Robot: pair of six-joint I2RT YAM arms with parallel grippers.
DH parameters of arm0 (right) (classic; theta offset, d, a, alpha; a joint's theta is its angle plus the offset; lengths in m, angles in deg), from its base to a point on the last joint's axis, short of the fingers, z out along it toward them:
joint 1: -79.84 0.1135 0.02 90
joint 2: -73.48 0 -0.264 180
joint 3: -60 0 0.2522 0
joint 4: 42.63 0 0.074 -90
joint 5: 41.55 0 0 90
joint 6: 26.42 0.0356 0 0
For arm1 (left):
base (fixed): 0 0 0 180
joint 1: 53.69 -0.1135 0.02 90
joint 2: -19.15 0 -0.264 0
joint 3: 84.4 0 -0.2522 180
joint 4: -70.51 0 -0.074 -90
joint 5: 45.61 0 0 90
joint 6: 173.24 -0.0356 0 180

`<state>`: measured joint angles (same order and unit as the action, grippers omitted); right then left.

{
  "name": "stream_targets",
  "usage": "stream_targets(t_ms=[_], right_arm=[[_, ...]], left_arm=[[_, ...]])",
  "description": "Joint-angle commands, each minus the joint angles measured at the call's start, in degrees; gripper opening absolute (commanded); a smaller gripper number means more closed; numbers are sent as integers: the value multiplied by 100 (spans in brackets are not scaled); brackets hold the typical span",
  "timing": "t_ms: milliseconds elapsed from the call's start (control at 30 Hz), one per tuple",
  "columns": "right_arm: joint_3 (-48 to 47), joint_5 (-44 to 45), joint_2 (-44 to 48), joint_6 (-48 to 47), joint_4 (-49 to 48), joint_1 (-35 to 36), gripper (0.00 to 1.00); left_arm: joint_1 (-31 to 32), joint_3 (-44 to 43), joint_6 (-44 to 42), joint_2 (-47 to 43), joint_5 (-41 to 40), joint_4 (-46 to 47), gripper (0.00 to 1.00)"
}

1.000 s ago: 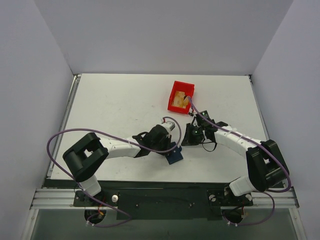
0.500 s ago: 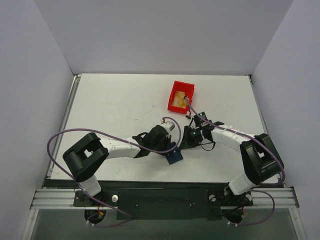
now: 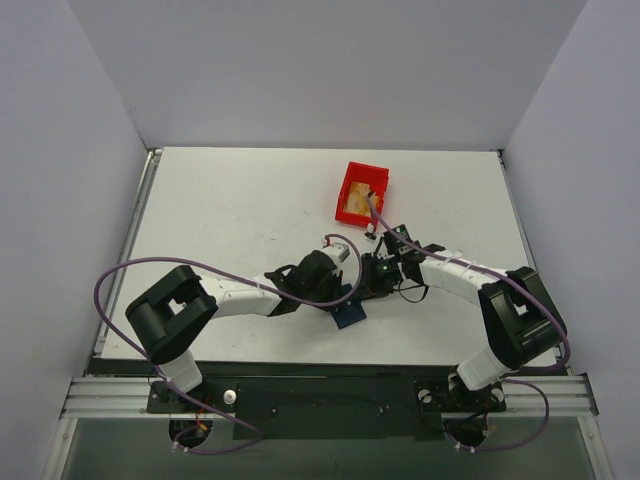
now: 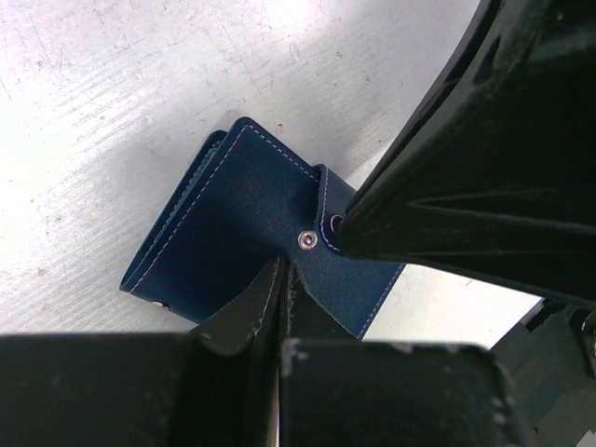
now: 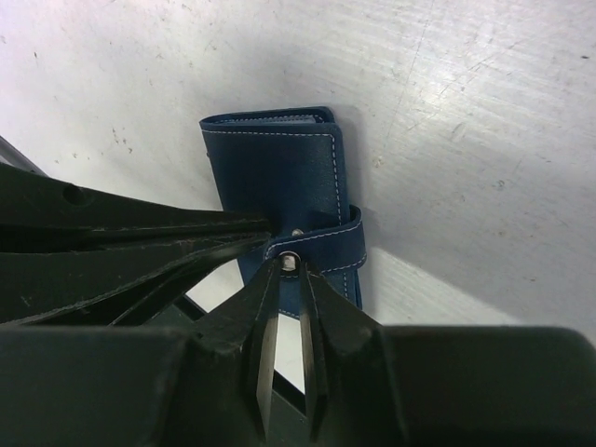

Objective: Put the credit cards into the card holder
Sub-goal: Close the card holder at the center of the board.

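The navy card holder (image 3: pixel 350 314) lies folded on the table at front centre. My left gripper (image 3: pixel 343 296) is shut against its top face, just below the snap button (image 4: pixel 307 240); the holder fills the left wrist view (image 4: pixel 233 219). My right gripper (image 3: pixel 371 277) comes in from the right and is just slightly open at the holder's strap tab (image 5: pixel 321 244), fingertips at the snap (image 5: pixel 288 263). The left fingers (image 5: pixel 140 233) cross the right wrist view. Tan credit cards (image 3: pixel 352 206) lie in the red bin; I cannot tell their number.
The red plastic bin (image 3: pixel 362 176) stands behind the grippers, right of centre. Both arms meet over the holder, cables looping beside them. White table edges run on both sides, with grey walls beyond.
My right gripper has moved slightly left at the card holder and just begun to open. The left gripper and the holder have stayed put.
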<state>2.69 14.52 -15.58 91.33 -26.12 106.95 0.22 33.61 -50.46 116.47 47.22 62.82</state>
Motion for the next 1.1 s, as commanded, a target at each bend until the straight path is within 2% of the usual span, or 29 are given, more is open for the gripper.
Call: stream_targets(t_ms=[0,1067], right_arm=[[22,-131,-68,3,-37,66,12],[-224,-105,-393,64,-46,259,13]], left_arm=[[49,-20,-25,-46,-72,-114,0],[58,59,-25,-46,-107,-88,0]])
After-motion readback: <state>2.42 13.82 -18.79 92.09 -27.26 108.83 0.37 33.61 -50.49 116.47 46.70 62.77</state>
